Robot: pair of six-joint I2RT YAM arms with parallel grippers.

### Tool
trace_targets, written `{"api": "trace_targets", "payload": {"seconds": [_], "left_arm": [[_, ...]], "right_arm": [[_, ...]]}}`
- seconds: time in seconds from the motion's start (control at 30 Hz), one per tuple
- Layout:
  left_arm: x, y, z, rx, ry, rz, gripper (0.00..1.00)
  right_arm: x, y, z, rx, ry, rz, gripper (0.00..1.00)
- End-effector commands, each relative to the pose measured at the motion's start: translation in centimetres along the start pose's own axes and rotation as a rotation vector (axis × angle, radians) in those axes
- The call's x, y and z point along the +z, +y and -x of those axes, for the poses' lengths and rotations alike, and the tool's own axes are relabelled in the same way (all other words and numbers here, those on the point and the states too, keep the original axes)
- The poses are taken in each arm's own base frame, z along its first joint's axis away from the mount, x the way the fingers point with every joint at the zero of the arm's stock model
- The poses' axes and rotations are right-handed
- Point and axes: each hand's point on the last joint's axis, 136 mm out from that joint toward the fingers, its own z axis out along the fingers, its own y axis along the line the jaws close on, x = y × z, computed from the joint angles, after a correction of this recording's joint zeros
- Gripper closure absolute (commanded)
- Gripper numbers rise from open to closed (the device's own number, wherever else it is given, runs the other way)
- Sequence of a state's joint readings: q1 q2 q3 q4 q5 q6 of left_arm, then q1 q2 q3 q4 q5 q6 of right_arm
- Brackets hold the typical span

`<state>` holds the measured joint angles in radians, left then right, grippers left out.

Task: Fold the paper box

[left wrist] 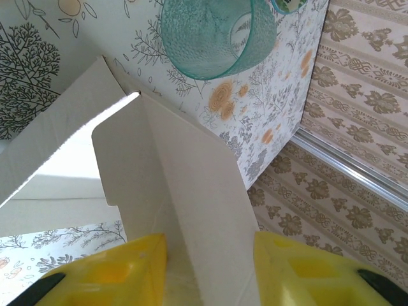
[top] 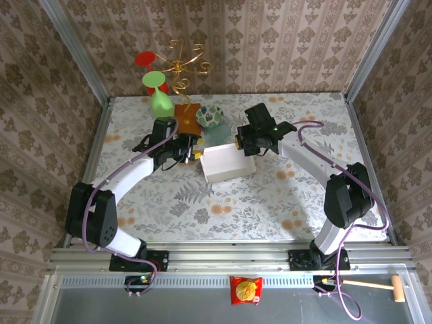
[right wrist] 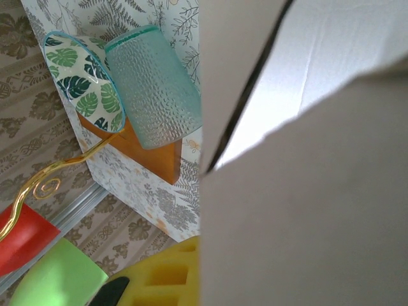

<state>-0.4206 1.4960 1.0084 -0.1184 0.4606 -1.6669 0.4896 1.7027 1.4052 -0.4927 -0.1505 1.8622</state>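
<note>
Box (top: 228,164) sits mid-desk, slightly toward the far side, between the two hands. It is pale white card, partly raised, with walls up and the top open. From the left wrist we see a flap with a cut slot and a long panel running down between the yellow fingers (left wrist: 108,271). Left hand (top: 196,154) is at the box's left side with its fingers partly apart and that panel in the gap; we cannot tell if they actually pinch it. Right hand (top: 237,143) is at the far right corner of the box, pressed together on a wall. In the right wrist view the card runs right against the one yellow finger (right wrist: 159,274) and covers the rest. Teal cup (top: 217,137) lies just behind the box on its side, mouth away from the right wrist camera. It rests against a leaf-print bowl (top: 209,115), which is tipped up on a brown board (top: 187,113). Further back left are a green glass (top: 158,98), a red glass (top: 145,59) and a gold wire stand (top: 182,64). Desk (top: 270,202) has a floral cover, and patterned walls stand around it. On the near rail are a snack packet (top: 246,290) and a wooden mallet (top: 378,285).
</note>
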Motion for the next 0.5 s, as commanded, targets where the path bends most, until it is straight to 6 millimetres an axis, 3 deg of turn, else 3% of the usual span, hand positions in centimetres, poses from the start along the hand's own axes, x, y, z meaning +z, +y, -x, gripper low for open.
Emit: {"api": "trace_targets", "payload": {"seconds": [0.0,0.27,0.47], "left_arm": [[0.9,0.0,-0.4,-0.028,0.025,-0.006,0.6],[2.1,-0.1,-0.7,-0.042,0.051,-0.014,0.61],[2.5,0.1,-0.8,-0.052,0.062,-0.014,0.72]], "right_arm": [[0.3,0.0,-0.4,-0.009,0.027,0.002,1.0],[0.6,-0.3,-0.8,-0.023,0.046,-0.005,1.0],[0.6,-0.4,-1.0,-0.033,0.054,-0.007,1.0]]}}
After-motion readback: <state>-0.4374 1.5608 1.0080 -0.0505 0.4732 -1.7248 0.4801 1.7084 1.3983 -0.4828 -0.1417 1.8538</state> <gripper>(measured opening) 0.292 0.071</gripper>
